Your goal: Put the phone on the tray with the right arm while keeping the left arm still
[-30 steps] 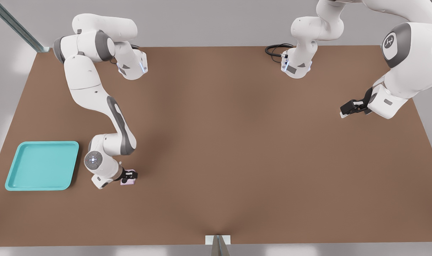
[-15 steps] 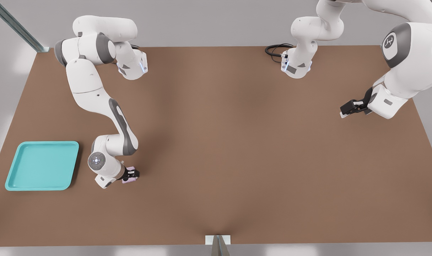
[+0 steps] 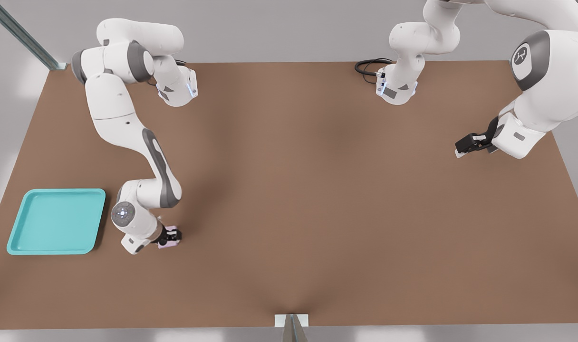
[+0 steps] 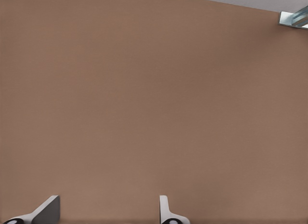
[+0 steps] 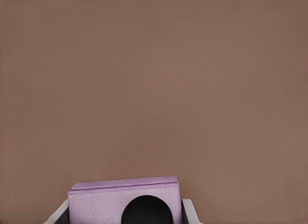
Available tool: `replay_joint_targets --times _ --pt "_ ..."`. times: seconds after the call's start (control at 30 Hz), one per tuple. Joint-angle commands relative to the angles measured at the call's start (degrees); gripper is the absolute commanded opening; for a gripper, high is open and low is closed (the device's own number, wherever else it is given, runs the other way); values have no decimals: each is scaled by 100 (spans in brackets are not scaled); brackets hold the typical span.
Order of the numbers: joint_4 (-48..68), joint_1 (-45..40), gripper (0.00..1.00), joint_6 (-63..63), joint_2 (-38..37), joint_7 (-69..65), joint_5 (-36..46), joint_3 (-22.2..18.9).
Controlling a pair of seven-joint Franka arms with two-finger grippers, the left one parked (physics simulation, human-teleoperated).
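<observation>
Tool [image 3: 171, 236] is clamped on the phone [image 3: 168, 243], with the tray [image 3: 56, 221] at its 9 o'clock.

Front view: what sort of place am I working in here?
Likely a simulated lab bench: a bare brown table with metal frame struts, holding only a turquoise tray. The gripper sits just off the tray toward the front view's right, shut on the phone.
</observation>
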Motion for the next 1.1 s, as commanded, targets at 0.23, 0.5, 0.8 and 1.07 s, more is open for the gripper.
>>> replay_joint_targets --times 0.23,0.5,0.8,1.07 --pt "1280 -138 80 -740 122 -104 -61 -102" --pt "1307 -1728 80 -1109 34 -2625 -9 -146" --pt "1061 -3240 81 -1338 122 -4639 0 -41" --pt "1157 -2239 100 -2646 -1617 -2619 -272 548"
